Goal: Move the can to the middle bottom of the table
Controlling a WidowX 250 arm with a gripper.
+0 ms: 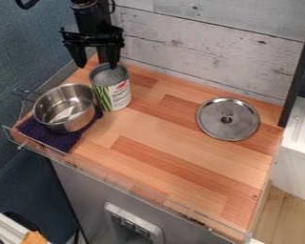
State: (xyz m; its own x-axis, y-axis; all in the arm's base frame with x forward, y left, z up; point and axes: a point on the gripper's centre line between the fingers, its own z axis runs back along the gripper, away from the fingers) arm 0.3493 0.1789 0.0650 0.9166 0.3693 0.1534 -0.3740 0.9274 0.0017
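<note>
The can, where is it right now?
In the camera view, the can stands toward the upper left of the wooden table, just right of the steel pot and below the claw.

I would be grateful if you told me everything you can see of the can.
The can stands upright on the wooden table, toward the picture's upper left, right of the steel pot. It is a metal-looking cylinder with a grey top and a white label bearing green stripes and a red patch. One of the open jaws of the gripper overlaps its top; contact is unclear.
</note>
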